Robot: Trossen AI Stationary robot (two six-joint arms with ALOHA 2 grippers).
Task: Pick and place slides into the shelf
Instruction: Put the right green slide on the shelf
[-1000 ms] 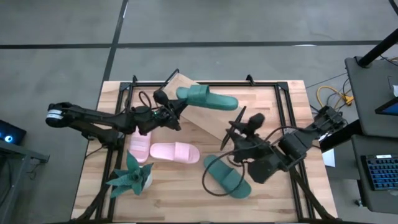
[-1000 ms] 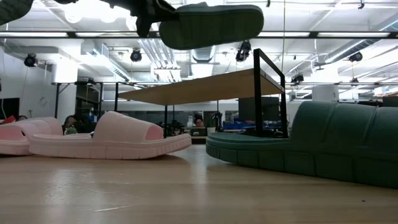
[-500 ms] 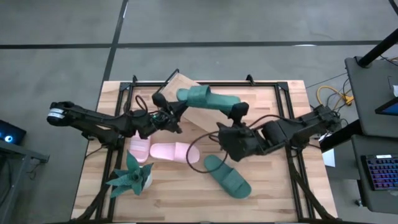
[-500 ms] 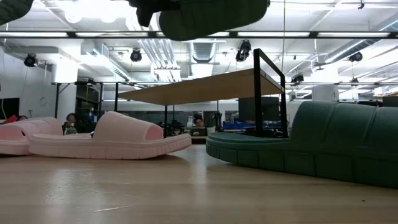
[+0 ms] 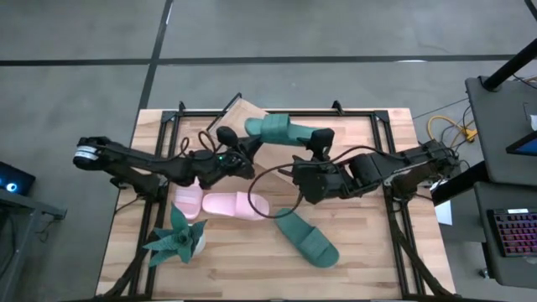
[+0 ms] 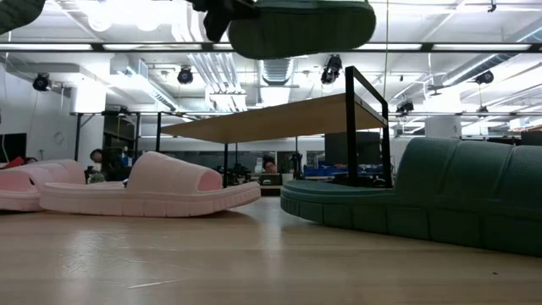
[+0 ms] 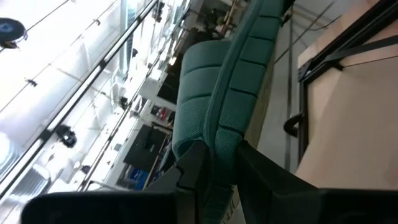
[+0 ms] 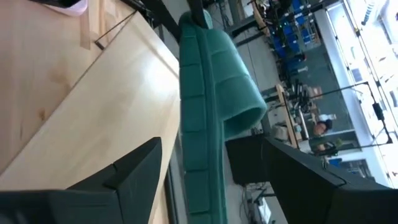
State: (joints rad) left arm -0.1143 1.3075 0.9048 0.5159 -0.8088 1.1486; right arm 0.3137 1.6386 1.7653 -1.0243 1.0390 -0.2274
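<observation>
My left gripper (image 5: pixel 250 144) (image 7: pixel 221 155) is shut on a dark green slide (image 5: pixel 285 132) (image 6: pixel 301 25) and holds it in the air over the far part of the shelf (image 5: pixel 277 159) (image 6: pixel 271 119), a light wood board on black wire legs standing askew on the table. My right gripper (image 5: pixel 315 151) (image 8: pixel 211 144) is open, with its fingers on either side of that slide's free end (image 8: pixel 205 74), not touching it. The second green slide (image 5: pixel 306 239) (image 6: pixel 440 199) and two pink slides (image 5: pixel 235 204) (image 5: pixel 186 198) lie sole down on the table. My left gripper pinches the dark green slide's sole at the end nearest the strap (image 7: pixel 221 140) between its two fingers (image 7: pixel 191 167). It comes roughly level from the table's left, along the slide's length. The slide is lifted clear, about level, its free end pointing right.
A green leafy toy plant (image 5: pixel 178 239) stands near the table's near left corner. A black frame (image 5: pixel 377 117) runs along the table's far and side edges. Black cables loop over the table (image 5: pixel 264 189) between the arms. Bare wood lies at the near middle (image 5: pixel 243 268).
My right gripper left the place above the green slide on the table and moved toward the far edge and left, up to the held slide's free end. My left gripper carried the held slide slightly right and up. The other slides stayed put.
</observation>
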